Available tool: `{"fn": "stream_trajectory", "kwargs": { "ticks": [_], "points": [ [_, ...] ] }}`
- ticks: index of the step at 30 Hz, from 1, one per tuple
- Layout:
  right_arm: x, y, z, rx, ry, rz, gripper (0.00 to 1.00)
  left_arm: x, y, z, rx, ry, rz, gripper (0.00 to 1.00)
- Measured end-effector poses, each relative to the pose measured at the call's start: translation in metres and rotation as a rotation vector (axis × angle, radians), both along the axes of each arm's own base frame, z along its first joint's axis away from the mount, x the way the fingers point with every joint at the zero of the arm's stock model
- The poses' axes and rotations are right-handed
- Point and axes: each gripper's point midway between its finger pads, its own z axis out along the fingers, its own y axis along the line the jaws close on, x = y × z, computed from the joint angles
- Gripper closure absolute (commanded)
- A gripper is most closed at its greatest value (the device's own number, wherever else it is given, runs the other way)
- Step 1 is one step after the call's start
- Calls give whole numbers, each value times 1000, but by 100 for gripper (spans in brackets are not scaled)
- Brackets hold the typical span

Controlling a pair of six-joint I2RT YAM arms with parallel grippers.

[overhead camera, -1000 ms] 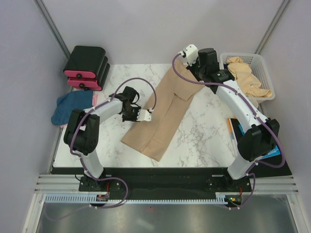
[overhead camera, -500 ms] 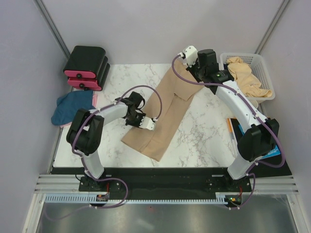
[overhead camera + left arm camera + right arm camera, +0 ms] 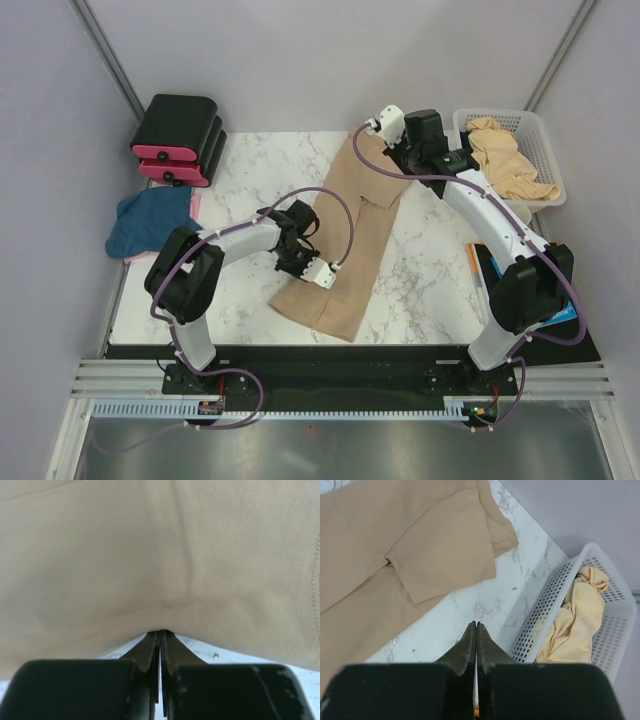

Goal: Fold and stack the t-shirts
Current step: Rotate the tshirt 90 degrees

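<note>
A long tan t-shirt lies diagonally across the marble table, folded narrow, with a sleeve at its far end. My left gripper is shut and empty, pushing against the shirt's left edge near the bottom hem. In the left wrist view the tips press against the puckered cloth. My right gripper is shut and empty, held above the table between the sleeve and the basket. A dark blue t-shirt lies at the left edge on a pink one.
A white mesh basket at the back right holds crumpled pale tan shirts, also in the right wrist view. Black-and-pink boxes stand at the back left. Small orange and blue items lie at the right edge.
My left gripper has moved right and toward the front, pushing the shirt's lower part along. The hem now lies further right and nearer the front edge. The right arm barely moved.
</note>
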Motion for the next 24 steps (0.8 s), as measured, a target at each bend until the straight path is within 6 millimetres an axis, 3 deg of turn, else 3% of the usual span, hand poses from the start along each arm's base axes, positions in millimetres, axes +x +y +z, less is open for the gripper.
{"fn": "stream_trajectory", "kwargs": {
  "ticks": [7, 12, 15, 17, 18, 21, 24],
  "points": [
    [-9, -5, -10, -10, 29, -8, 100, -21, -43, 0, -55, 81, -67, 98],
    [-5, -15, -43, -25, 99, -44, 100, -29, -57, 1, -67, 103, -73, 98],
    [8, -28, -78, -35, 166, -98, 100, -26, -53, 1, -67, 113, -33, 97],
    [20, -38, -106, -48, 217, -142, 100, -20, -45, 1, -61, 115, 7, 86],
    [27, -43, -120, -54, 243, -163, 100, -16, -39, 2, -56, 110, 32, 73],
    [45, -55, -157, -72, 301, -214, 100, 2, -13, 10, -35, 78, 131, 61],
    [62, -61, -179, -79, 323, -246, 100, 23, 14, 23, -26, 33, 233, 59]
  ]
}}
